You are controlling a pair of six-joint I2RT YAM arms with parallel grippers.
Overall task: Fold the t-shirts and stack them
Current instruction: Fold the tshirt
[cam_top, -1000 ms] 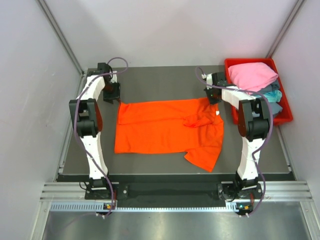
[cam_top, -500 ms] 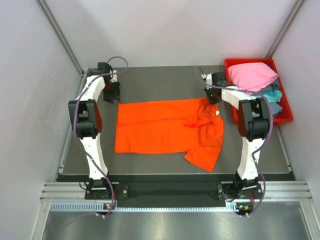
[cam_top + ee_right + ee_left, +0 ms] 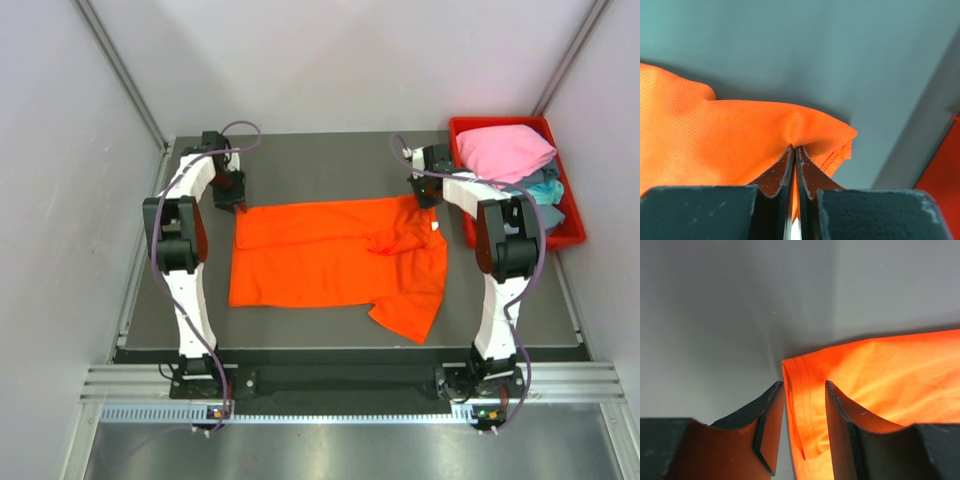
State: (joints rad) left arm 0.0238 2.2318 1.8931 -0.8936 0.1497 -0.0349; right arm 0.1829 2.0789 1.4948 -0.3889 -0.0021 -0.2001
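The bright orange t-shirt (image 3: pixel 330 255) lies spread flat on the dark table, one sleeve folded over near its right end. My left gripper (image 3: pixel 232 195) is at the shirt's far left corner. In the left wrist view its jaws (image 3: pixel 803 385) straddle the stitched hem (image 3: pixel 800 390), open. My right gripper (image 3: pixel 425 192) is at the far right corner, and the right wrist view shows it (image 3: pixel 795 147) shut on a pinch of the orange t-shirt (image 3: pixel 730 130).
A red bin (image 3: pixel 500 121) stands at the table's back right, just right of my right arm. It holds a pink t-shirt (image 3: pixel 503 150) on top of teal and grey-blue ones (image 3: pixel 545 192). Grey walls close in both sides.
My left gripper has shifted slightly right onto the shirt's far left corner and its jaws have narrowed. The right gripper and the shirt have not moved.
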